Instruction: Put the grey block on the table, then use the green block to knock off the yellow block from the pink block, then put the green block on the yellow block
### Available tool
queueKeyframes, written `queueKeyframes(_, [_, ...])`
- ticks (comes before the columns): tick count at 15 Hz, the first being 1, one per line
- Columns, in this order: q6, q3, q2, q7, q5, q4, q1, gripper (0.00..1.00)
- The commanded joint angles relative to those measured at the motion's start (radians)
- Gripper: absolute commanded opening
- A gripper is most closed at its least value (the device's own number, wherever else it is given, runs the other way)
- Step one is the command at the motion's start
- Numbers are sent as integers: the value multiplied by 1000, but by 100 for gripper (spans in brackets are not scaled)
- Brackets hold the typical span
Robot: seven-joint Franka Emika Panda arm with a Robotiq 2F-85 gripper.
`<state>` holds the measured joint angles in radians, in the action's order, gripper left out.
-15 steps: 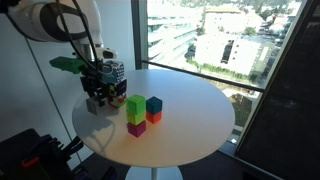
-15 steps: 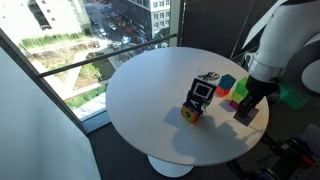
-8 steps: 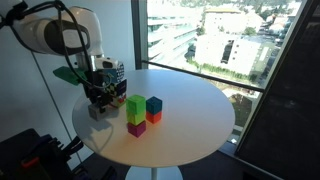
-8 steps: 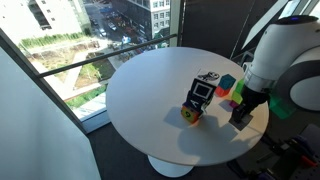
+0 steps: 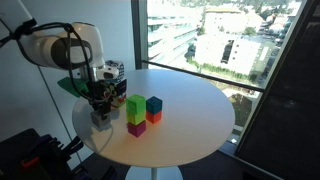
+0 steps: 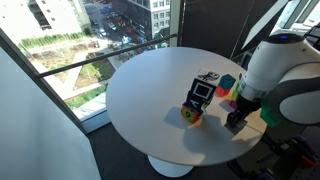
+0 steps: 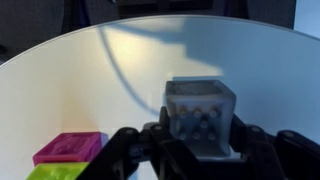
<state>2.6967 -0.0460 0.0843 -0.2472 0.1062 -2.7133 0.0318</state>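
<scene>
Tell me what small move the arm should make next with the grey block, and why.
Probably lower the gripper slightly until the grey block sits flat on the table. The block is clamped between the fingers, close over bare tabletop. It is beside the pink block and green block but apart from them. Whether it already touches the table is unclear.

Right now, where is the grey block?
In the wrist view the grey block is held in the hand, low over the table near its edge, beside the stack topped by the green block.
</scene>
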Motion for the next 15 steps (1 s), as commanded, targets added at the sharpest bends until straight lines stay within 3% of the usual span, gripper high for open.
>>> queueKeyframes(1, [36, 22, 37, -33, 29, 10, 18, 29])
queueKeyframes(3, [41, 25, 45, -21, 19, 9, 23, 81])
queueKeyframes(5, [34, 24, 46, -9, 9, 9, 26, 85])
queueKeyframes(7, [21, 21, 33, 4, 0, 8, 26, 99])
queueKeyframes(15, [-87, 20, -68, 3, 6, 30, 20, 100])
